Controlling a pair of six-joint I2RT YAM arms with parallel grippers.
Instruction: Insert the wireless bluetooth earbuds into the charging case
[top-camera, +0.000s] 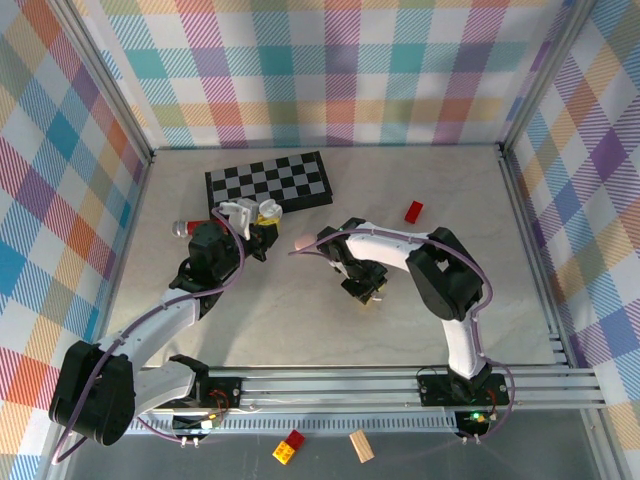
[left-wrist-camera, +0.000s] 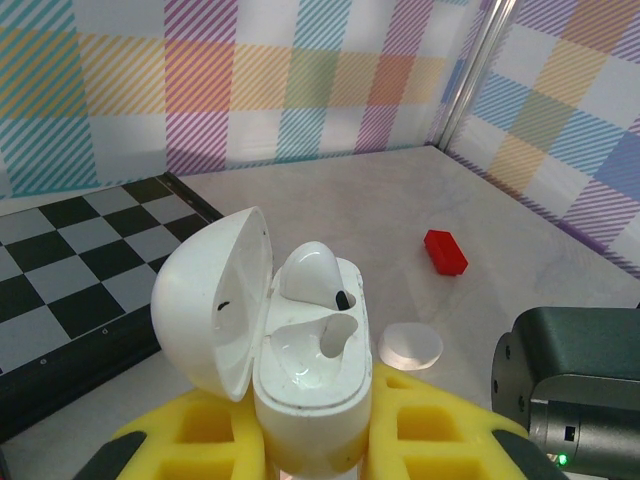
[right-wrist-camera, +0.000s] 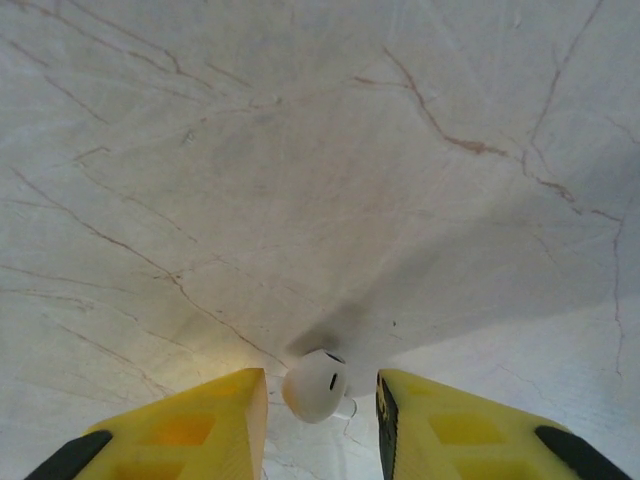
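My left gripper is shut on the white charging case and holds it upright above the table, lid swung open to the left. One white earbud sits in the case's far slot; the near slot is empty. In the top view this gripper and case are near the chessboard. My right gripper points down at the table, jaws open, straddling a second white earbud lying on the marble. Small gaps show on both sides. From above, the right gripper is mid-table.
A black-and-white chessboard lies at the back. A red brick sits back right, and a pale pink round piece lies between the arms. A red object with a silver-grey tip is at the left. Loose blocks lie beyond the front rail.
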